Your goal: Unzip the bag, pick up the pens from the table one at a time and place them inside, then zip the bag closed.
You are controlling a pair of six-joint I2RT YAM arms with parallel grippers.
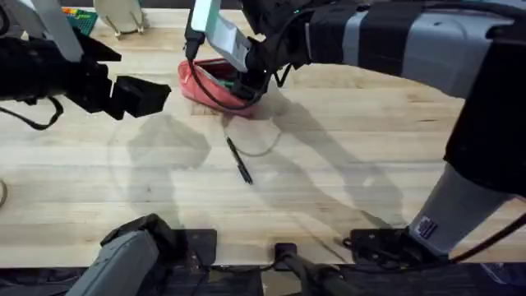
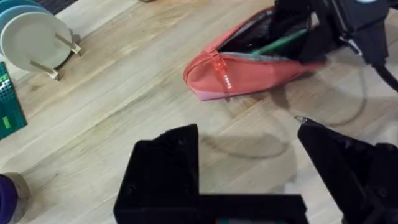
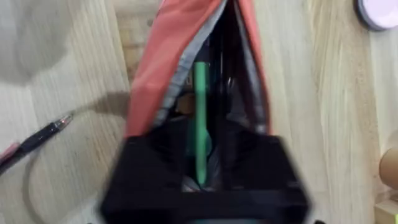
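With the right gripper pinching the green pen inside the open bag, we lower it fully before release, while the left gripper hovers spread and the black pen waits on the table

Bags: one coral-pink bag
Pens: two, a green pen and a black pen
Grippers: two, left gripper, right gripper

The pale plank table carries the open coral bag and, apart, a black pen.
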